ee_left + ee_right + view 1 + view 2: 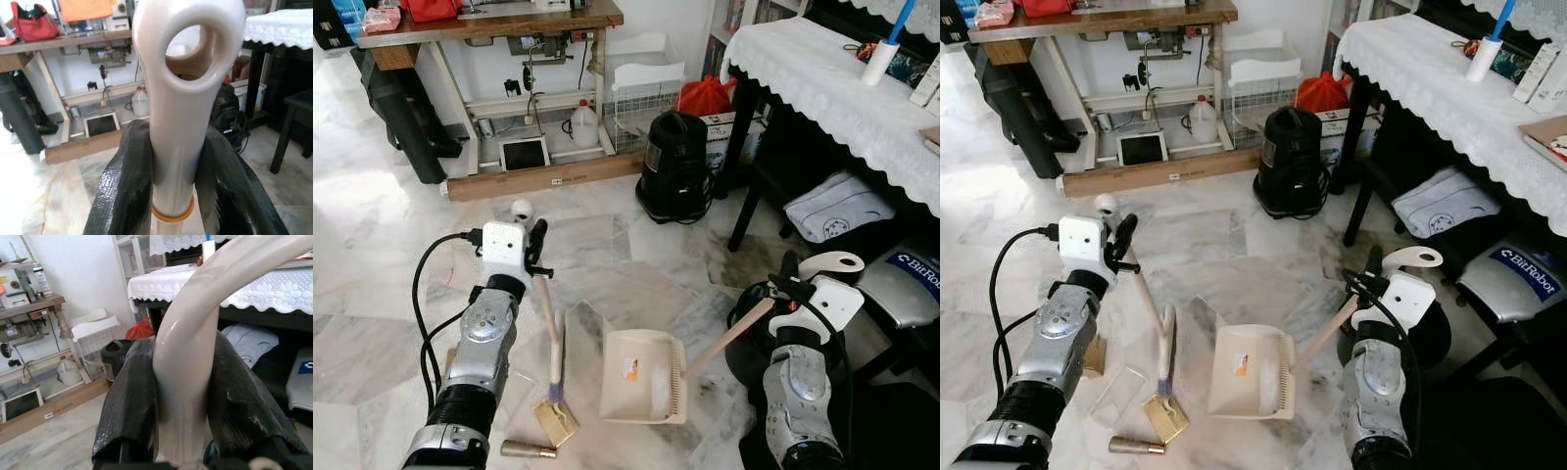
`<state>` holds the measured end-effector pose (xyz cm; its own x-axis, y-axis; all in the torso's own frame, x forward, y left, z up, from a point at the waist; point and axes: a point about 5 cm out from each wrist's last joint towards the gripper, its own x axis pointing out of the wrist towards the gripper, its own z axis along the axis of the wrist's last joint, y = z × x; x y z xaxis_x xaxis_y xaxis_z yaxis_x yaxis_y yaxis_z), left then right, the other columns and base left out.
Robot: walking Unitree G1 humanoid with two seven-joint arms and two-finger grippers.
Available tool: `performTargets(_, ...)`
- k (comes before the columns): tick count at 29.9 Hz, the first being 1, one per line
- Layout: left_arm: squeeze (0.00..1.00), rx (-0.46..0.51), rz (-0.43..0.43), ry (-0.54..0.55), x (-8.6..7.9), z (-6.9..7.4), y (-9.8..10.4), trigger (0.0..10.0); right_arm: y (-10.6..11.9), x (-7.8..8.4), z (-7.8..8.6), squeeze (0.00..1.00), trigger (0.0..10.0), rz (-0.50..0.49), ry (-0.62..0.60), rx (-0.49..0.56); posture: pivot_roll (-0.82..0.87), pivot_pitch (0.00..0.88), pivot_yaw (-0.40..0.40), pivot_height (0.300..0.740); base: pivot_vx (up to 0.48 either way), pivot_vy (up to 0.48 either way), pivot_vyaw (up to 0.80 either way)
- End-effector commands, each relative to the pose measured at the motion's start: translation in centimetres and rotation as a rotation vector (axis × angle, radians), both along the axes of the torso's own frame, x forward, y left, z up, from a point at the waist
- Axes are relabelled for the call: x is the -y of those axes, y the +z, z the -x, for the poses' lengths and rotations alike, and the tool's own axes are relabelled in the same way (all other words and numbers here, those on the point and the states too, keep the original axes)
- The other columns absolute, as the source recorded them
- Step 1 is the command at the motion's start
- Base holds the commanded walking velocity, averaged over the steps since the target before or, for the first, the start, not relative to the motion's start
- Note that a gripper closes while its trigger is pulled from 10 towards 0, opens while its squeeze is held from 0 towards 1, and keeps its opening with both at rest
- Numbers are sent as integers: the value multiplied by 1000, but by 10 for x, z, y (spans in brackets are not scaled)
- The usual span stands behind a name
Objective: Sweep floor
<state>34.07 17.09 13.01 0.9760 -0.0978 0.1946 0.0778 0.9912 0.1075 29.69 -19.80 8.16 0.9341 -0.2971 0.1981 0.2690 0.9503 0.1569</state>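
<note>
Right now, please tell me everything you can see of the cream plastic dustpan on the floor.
The cream plastic dustpan lies flat on the white marble floor, hollow side up. A row of comb teeth runs along one edge, and a small orange sticker sits inside. Its long pale handle slants up toward the right claw, whose black fingers are shut on its curved end. The small brush stands beside it, apart.

**Hidden and cut off**

The left claw (171, 191) is covering the upper part of the brush handle (188, 98), whose lower end is showing beside the dustpan. The right claw (183, 396) is masking part of the dustpan handle (195, 333). The label on the dustpan (641, 377) is reading too small to tell.
</note>
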Motion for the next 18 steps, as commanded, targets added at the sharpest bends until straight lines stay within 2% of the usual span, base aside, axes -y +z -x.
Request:
performTargets(1, 0, 54, 3, 11, 0, 0, 5, 10000, 10, 1, -2, 0, 10000, 13, 6, 39, 63, 0, -22, 740, 0, 0, 0)
performTargets(8, 0, 35, 15, 41, -8, 8, -6, 10000, 14, 6, -5, 0, 10000, 41, 18, 36, 80, 0, -45, 740, 0, 0, 0)
performTargets(15, 0, 50, 14, 40, -4, 13, -8, 10000, 17, 8, -7, 0, 10000, 51, 25, 37, 116, 0, -69, 740, 0, 0, 0)
performTargets(18, 0, 53, 12, 39, -3, 16, -8, 10000, 17, 3, -11, 0, 10000, 49, 38, 30, 142, 0, -72, 740, 0, 0, 692)
